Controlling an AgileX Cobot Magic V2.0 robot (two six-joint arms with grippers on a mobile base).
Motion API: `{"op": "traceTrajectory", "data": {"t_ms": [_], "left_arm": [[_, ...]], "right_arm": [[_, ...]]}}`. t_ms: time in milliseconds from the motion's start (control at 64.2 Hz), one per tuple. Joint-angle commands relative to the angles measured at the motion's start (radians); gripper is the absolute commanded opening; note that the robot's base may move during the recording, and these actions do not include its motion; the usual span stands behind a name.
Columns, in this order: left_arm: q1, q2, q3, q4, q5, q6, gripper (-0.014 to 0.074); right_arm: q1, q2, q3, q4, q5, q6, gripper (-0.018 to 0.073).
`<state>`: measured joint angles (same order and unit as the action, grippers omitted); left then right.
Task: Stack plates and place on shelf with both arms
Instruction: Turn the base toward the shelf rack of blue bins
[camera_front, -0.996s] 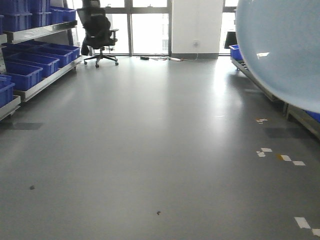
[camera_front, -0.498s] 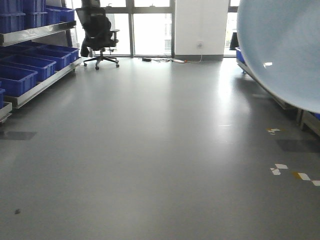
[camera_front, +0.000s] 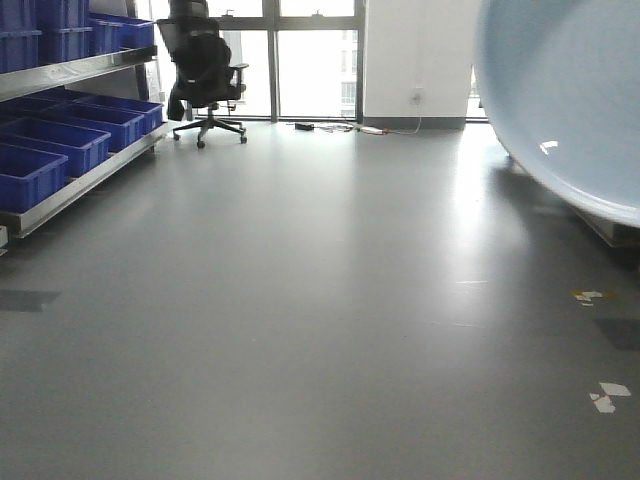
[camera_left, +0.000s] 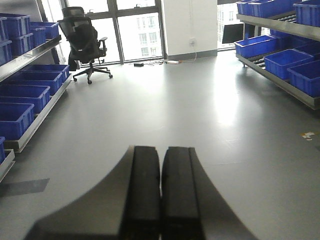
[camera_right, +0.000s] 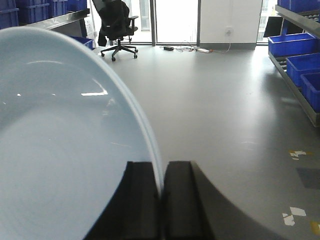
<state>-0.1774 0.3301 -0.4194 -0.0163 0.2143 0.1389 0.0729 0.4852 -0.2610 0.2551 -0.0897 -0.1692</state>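
- The right gripper (camera_right: 161, 200) carried a plate (camera_right: 60, 150) on edge, its jaws pinched onto the rim. The dish filled the left of the wrist view, and it could not be told whether a second plate sat nested against it.
- The left gripper (camera_left: 161, 200) rode empty, its jaws pressed together with nothing between them.
- In the front view the same pale dish hung at upper right, much where it had been a second earlier, so the grip appeared to have held.
- Below it, the tape marks (camera_front: 608, 396) on the grey floor (camera_front: 320, 330) had slid down and to the right over that second. The nearest blue crates (camera_front: 30, 170) had dropped out of frame at left, which suggested the base had been rolling forward down the aisle.
- The shelf (camera_front: 90, 178) on the left stood well apart from the plate, with an office chair (camera_front: 205, 70) by the windows beyond. Judged from this, the carry was under way and the placing was not yet done.
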Motion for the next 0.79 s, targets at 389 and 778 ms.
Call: {"op": "traceTrajectory", "data": {"t_ms": [389, 778], "left_arm": [[-0.001, 0.007, -0.038, -0.003, -0.078, -0.003, 0.0083], [-0.001, 0.007, -0.038, -0.003, -0.078, -0.003, 0.0083]], "right_arm": [[-0.005, 0.002, -0.030, 0.003, -0.101, -0.006, 0.0057], [-0.005, 0.002, -0.030, 0.003, -0.101, -0.006, 0.0057]]}}
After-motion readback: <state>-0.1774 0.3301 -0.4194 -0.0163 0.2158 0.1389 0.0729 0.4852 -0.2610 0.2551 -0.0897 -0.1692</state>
